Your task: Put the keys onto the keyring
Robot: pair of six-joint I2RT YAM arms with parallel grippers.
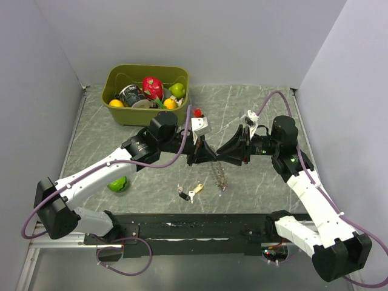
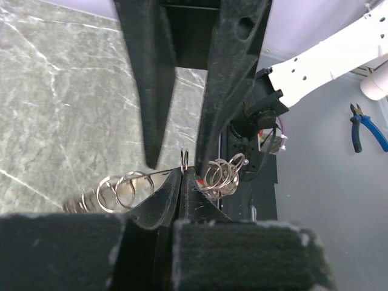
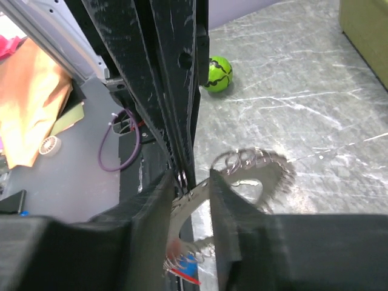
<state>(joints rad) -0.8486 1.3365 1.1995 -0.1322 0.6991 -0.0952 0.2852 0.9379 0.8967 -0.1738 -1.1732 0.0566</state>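
Left hand (image 2: 182, 176) closed tight, pinching the thin wire of the keyring (image 1: 219, 176). The ring is held up above the desk (image 1: 254, 182) and hangs loose between the two hands at desk centre. Right hand (image 3: 191, 189) meets it head-on, fingers apart and straddling the ring wire right at the left hand's pinch; no clear clamp. Keys (image 1: 191, 193) lie flat on the desk, near the front edge, just left of the hanging ring, untouched. Green ball (image 1: 118, 183) under the left arm. Olive bin (image 1: 130, 115) of fruit at back left.
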